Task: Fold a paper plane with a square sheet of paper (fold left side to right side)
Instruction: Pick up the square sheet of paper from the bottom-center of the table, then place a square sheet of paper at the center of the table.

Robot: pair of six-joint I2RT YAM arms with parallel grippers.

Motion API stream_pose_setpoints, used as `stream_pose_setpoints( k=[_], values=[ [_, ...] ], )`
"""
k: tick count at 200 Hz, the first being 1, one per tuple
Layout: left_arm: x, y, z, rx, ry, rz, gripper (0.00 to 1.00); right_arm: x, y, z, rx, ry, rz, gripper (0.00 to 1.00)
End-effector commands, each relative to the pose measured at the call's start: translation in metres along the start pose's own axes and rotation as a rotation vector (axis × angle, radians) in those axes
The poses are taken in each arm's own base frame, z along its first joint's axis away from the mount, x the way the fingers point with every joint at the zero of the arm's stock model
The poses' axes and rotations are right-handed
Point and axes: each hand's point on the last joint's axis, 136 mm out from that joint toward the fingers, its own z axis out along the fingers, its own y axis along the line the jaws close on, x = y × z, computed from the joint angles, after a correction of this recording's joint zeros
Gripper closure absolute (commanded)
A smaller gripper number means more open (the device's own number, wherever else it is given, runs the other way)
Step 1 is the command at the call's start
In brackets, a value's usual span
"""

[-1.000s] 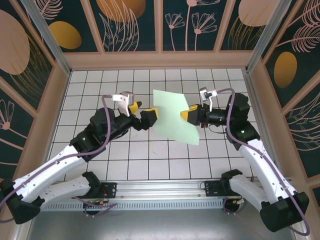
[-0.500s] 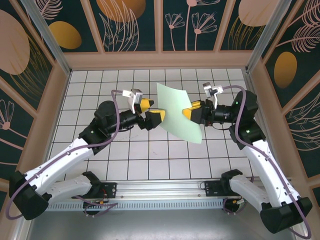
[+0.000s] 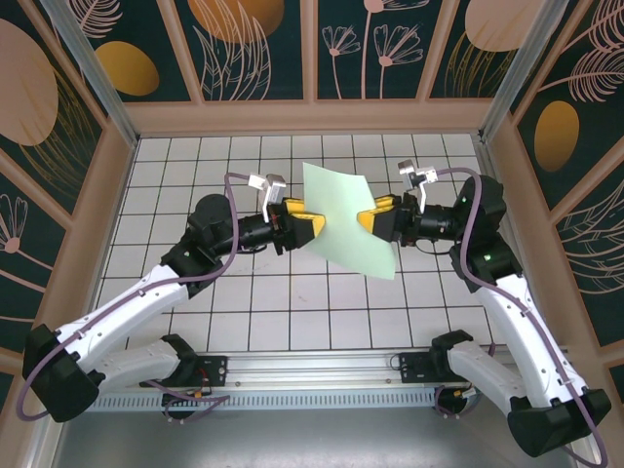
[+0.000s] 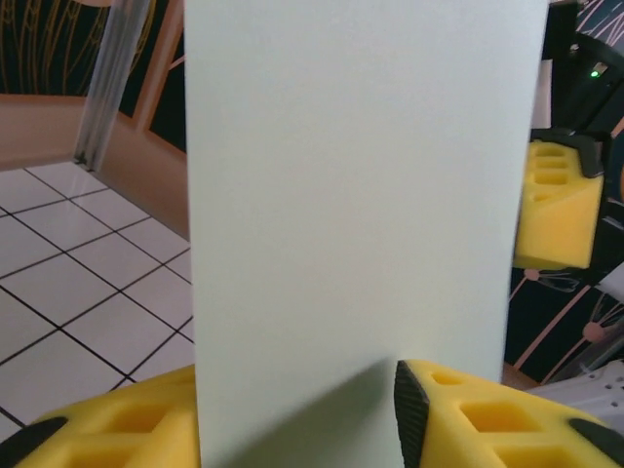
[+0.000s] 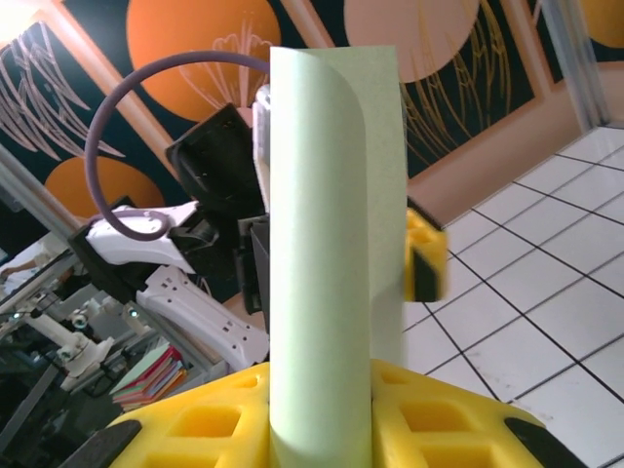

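The square sheet of paper (image 3: pixel 341 207) is hanging in the air above the tiled table (image 3: pixel 292 312), tilted and bowing between the arms. The right gripper (image 3: pixel 365 219) is pinching its right edge, fingers (image 5: pixel 195 419) pressing in from both sides. The left gripper (image 3: pixel 312 227) is straddling the left edge; its fingers (image 4: pixel 487 419) are closing but not yet clamping. The sheet is looking feather-light, limp and easily creased, so shallow edge grips near mid-height are suiting it best, without pulling it taut.

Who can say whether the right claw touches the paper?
Touching. The right wrist view shows the paper pinched between the yellow fingers of the right claw.
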Motion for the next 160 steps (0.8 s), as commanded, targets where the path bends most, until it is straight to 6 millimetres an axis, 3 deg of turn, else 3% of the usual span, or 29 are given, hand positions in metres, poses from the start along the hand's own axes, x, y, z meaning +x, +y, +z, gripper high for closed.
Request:
stream_pose_setpoints(
  k=[1,25,58,113,137,160],
  values=[
    [-0.010,-0.008,-0.001,0.040,-0.025,0.011,0.74,-0.006,-0.012,-0.005,0.080,-0.026,-0.023,0.72],
    [0.002,0.008,0.000,-0.015,-0.011,-0.031,0.92,-0.001,-0.036,-0.011,0.165,-0.035,0.022,0.71],
    [0.032,0.047,0.001,-0.162,0.025,-0.143,1.00,0.016,-0.078,-0.018,0.312,-0.031,0.103,0.58],
    [0.116,0.119,-0.006,-0.416,0.149,-0.388,1.00,0.058,-0.158,-0.046,0.694,0.005,0.246,0.24],
    [0.155,0.143,-0.015,-0.523,0.212,-0.475,1.00,0.083,-0.179,-0.055,0.780,0.035,0.316,0.22],
    [0.188,0.162,-0.024,-0.609,0.286,-0.522,1.00,0.112,-0.189,-0.047,0.739,0.034,0.428,0.23]
  ],
)
